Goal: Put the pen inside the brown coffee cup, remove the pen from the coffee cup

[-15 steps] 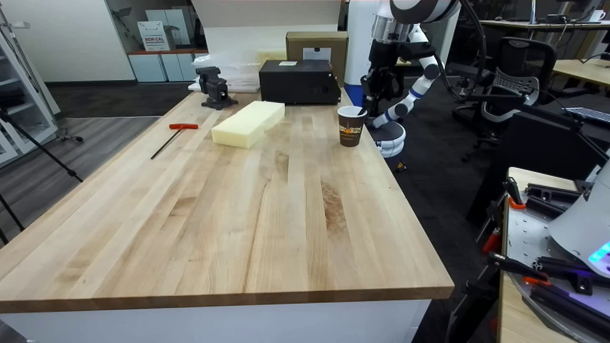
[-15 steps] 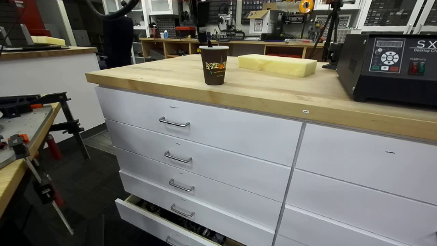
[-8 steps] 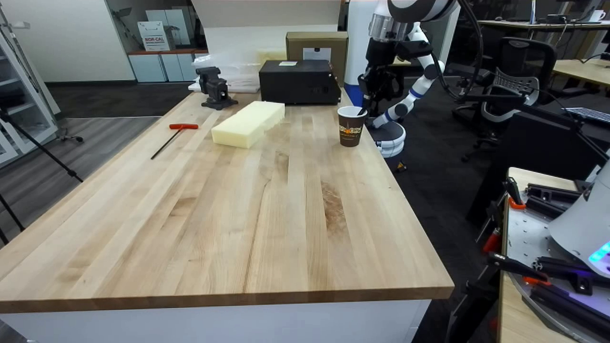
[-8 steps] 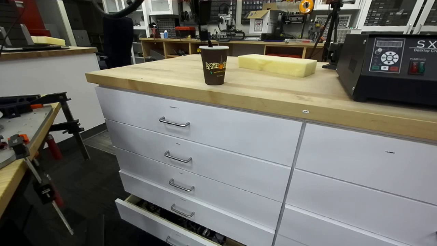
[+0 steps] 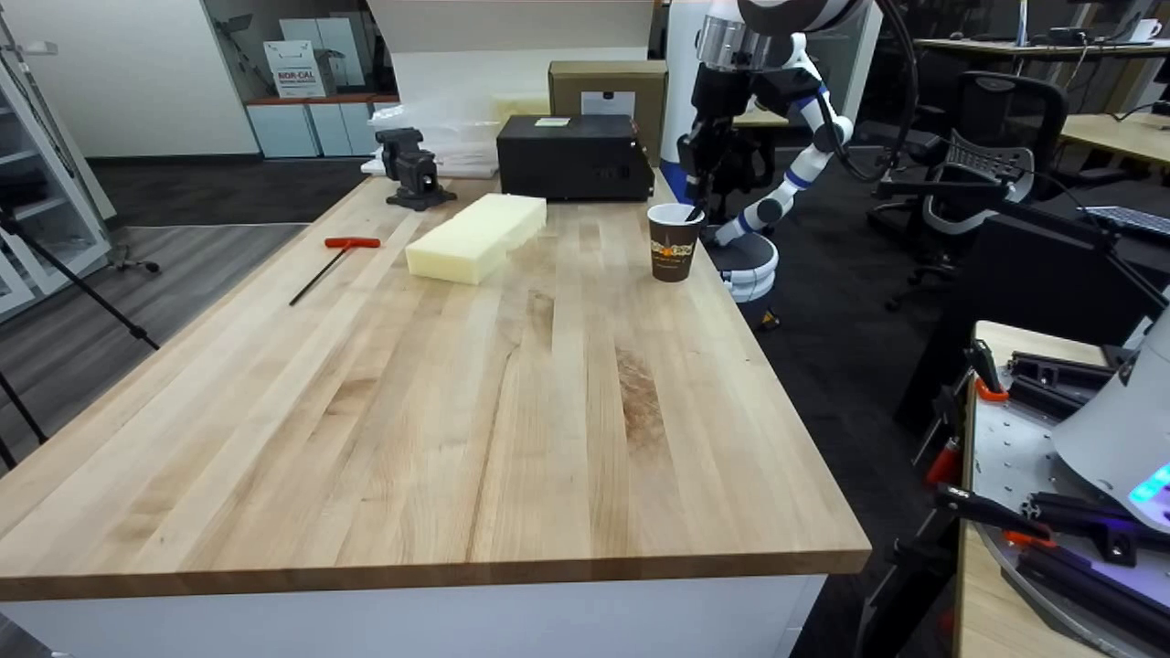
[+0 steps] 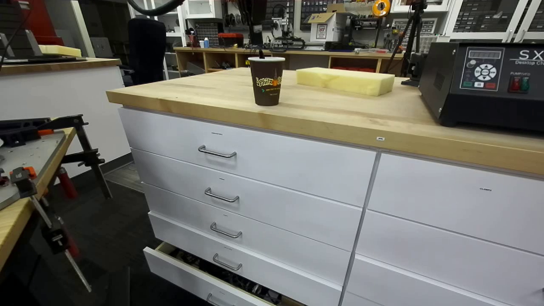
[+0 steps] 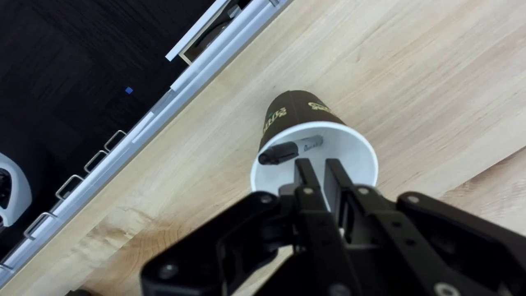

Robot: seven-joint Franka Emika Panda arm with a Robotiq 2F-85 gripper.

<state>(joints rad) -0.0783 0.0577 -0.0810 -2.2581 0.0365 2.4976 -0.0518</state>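
Note:
The brown coffee cup [image 5: 673, 249] stands upright without a lid near the table edge; it also shows in an exterior view [image 6: 267, 85] and the wrist view [image 7: 294, 109]. The pen [image 7: 283, 152] is inside the cup, leaning on the wall, with its dark cap end up at the rim. Its cap end also shows in both exterior views [image 5: 692, 216] [image 6: 261, 54]. My gripper [image 7: 319, 161] has a narrow gap between its fingers, with nothing in it. Its fingertips overlap the cup's opening in the wrist view, beside the pen. In an exterior view the gripper [image 5: 700, 187] is just above the rim.
A yellow foam block [image 5: 477, 238], a red-handled tool [image 5: 352, 242], a black vise [image 5: 413, 169] and a black box [image 5: 576, 157] are on the wooden table [image 5: 439, 439]. A lower drawer [image 6: 204, 276] stands open. Another robot arm stands behind the cup [image 5: 777, 196].
My gripper has shifted left in an exterior view, and right and slightly up in an exterior view. The cup and the pen have not visibly moved.

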